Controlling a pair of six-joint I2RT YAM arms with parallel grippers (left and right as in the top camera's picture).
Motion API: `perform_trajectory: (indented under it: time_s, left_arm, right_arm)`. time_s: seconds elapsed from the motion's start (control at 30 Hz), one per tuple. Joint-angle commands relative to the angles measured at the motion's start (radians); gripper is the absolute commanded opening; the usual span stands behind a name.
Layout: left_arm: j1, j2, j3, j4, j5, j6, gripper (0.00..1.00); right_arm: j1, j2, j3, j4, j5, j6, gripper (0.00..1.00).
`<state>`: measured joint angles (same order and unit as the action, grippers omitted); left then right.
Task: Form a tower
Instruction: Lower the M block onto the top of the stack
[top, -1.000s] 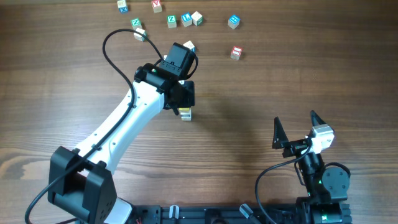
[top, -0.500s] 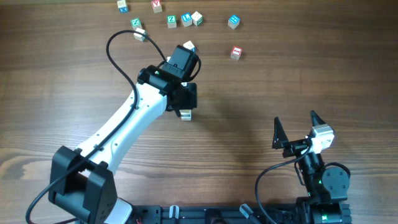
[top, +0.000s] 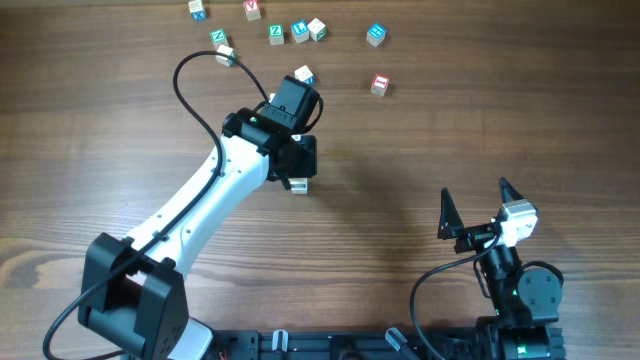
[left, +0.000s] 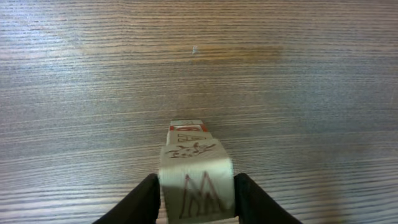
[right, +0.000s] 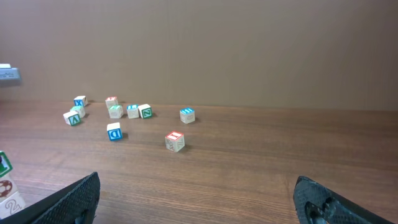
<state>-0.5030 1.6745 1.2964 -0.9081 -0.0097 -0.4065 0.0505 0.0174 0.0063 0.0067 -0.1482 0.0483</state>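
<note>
Overhead view, item 1: left arm (top: 200, 200), white, stretched diagonally forward over the table (top: 450, 120), wrist bent down so that the left gripper (top: 297, 178) points straight down on the tower (top: 299, 185).

Left wrist view, same item: left gripper (left: 197, 196) with one finger on each side of the tower's (left: 196, 180) top cube, which bears a letter M. The fingers (left: 146, 199) lie close against the cube's sides. Whether they press it or stand just clear cannot be told. A red-edged cube shows directly beneath the top one.

Item 2: right gripper (top: 474, 190), held well above the table and near its base, well apart from the tower, jaws spread wide, nothing between them. The right wrist view confirms this (right: 199, 199).

Item 3: loose cubes (top: 275, 33), scattered beyond the left gripper. One red-lettered cube (top: 379, 84) lies alone, beyond it and to its right.
</note>
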Motion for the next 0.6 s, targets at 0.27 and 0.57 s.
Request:
perform_trajectory:
  time_s: [0.27,0.57]
  left_arm:
    - [-0.005,0.010,-0.010,0.001,-0.006,0.010,0.73]
    - [-0.006,0.101,-0.010,0.017,-0.006,0.005,0.76]
  right_arm:
    - [0.002,-0.007,-0.001,0.003,0.011,0.006,1.00]
    - [0.002,-0.007,-0.001,0.003,0.011,0.006,0.99]
